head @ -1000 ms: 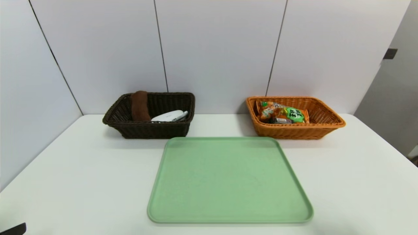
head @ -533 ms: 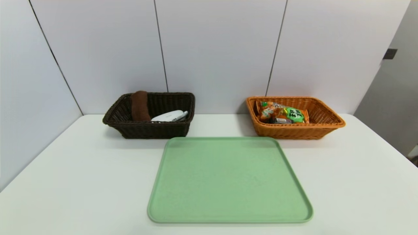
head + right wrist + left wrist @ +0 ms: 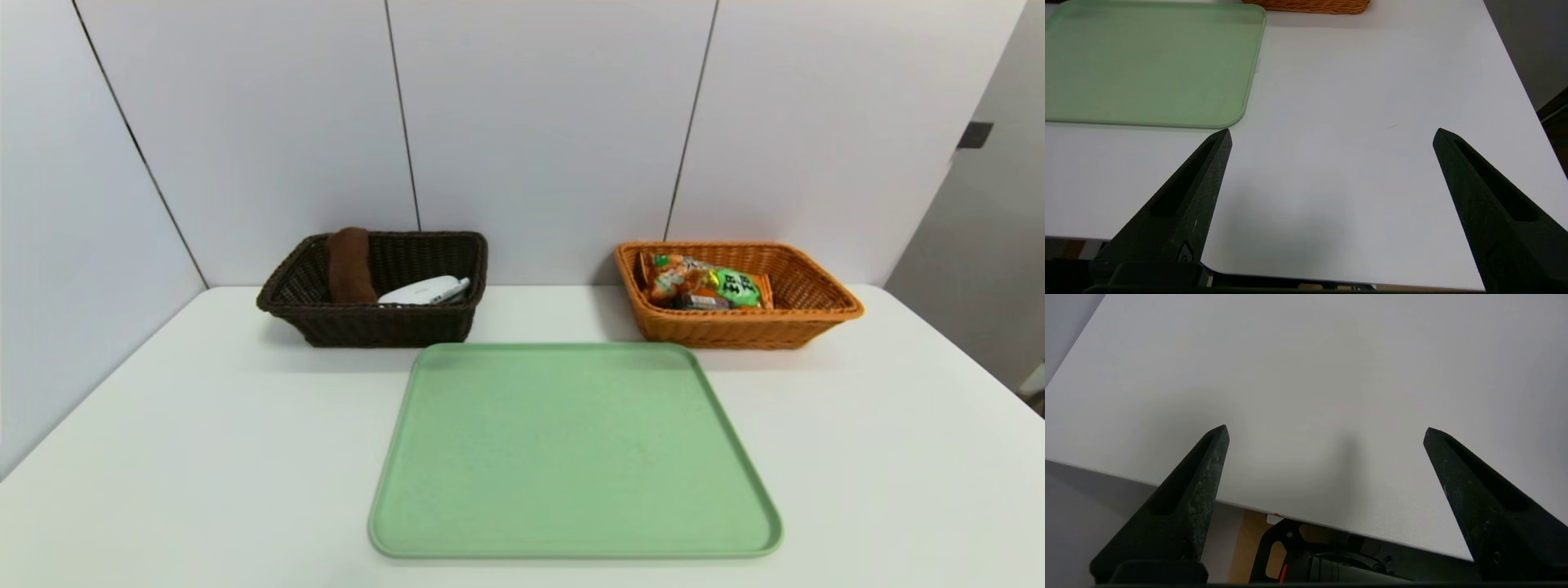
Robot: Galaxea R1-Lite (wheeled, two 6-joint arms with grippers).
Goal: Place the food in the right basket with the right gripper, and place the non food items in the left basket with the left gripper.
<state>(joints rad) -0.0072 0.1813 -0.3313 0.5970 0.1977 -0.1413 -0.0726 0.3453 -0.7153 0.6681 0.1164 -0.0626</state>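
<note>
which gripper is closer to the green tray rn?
Right. The right gripper hangs open over the table just off the green tray's near corner; the left gripper, open, sees only bare table edge.

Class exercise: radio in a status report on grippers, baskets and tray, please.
Left gripper and right gripper open, empty, over the table edge. Brown towel in dark wicker basket; snack packets in orange wicker basket. Green tray bare.
</note>
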